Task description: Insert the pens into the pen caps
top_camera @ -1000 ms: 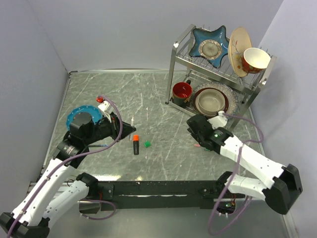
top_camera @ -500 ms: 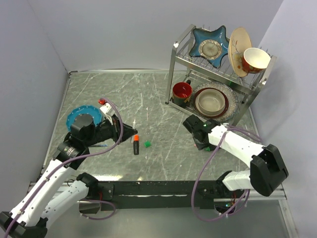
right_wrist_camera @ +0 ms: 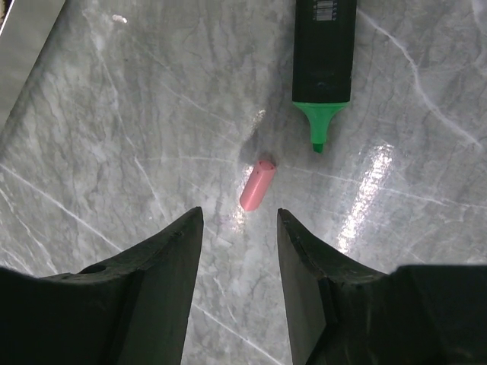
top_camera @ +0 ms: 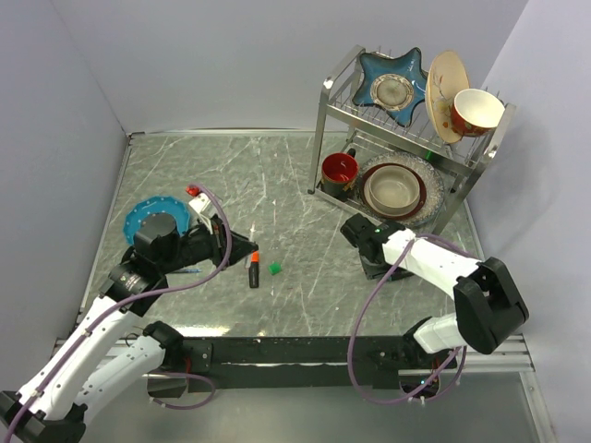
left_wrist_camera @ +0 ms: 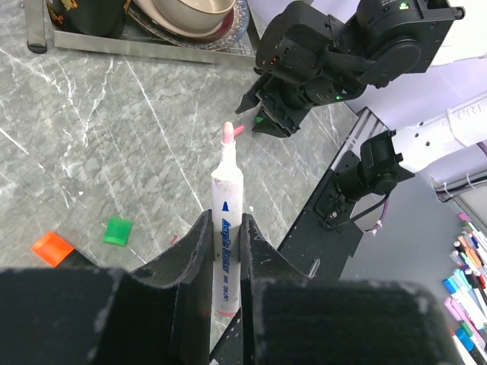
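Marble tabletop [right_wrist_camera: 114,114]: pink cap [right_wrist_camera: 257,185] just ahead of parted right gripper [right_wrist_camera: 240,213].

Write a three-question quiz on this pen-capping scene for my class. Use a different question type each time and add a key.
1. Multiple choice: what does the left gripper hold?
A) a white pen
B) a spoon
C) nothing

2. True or false: the right gripper is shut on the pink cap.

3. Fill the gap: the uncapped marker lying near the pink cap has a ____ tip.

Key:
1. A
2. False. Its jaws stand open and the cap is not gripped.
3. green
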`<state>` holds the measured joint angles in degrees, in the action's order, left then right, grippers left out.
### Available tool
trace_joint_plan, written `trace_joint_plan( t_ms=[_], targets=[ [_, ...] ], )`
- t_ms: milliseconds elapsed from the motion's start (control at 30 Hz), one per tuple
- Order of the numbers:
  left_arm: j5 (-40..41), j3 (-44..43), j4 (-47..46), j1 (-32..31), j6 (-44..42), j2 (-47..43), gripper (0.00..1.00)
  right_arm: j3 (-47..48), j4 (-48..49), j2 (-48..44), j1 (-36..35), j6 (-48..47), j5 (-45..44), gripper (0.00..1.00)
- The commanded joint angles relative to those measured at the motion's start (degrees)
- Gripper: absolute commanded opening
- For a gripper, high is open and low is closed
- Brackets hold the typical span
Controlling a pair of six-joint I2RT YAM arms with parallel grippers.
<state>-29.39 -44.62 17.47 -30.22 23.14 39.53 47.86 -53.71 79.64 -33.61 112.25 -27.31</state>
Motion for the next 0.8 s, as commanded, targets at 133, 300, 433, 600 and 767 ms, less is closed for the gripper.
trace_joint_plan(
  t_ms=[133, 300, 433, 600, 767],
  targets=[
    [0.91, -0.20, -0.78, -0.46, -1.43, 0.11, 0.01, -0.48, 1.42, 1.75, 1.52, 2.98, 0.06, 0.52],
    [1.88, -0.20, -0.34, -0.90, -1.51, -0.50, 0.01, 0.04, 2.47, 3.86, 1.61, 2.72, 0.85, 0.52],
    [2.32, -0.12, -0.42, -1.25, -1.43, -0.77, 0.01, -0.48, 4.14, 4.65, 2.05, 2.28, 2.26, 0.51],
    [2.05, -0.12, -0.34, -1.34, -1.60, -0.59, 0.01, -1.54, 4.85, 5.27, 2.23, 2.89, 2.53, 0.51],
    [2.40, -0.20, -0.42, -1.42, -1.43, -1.12, 0.01, -1.80, 3.80, 6.32, 2.40, 4.03, 2.35, 0.50]
  ],
)
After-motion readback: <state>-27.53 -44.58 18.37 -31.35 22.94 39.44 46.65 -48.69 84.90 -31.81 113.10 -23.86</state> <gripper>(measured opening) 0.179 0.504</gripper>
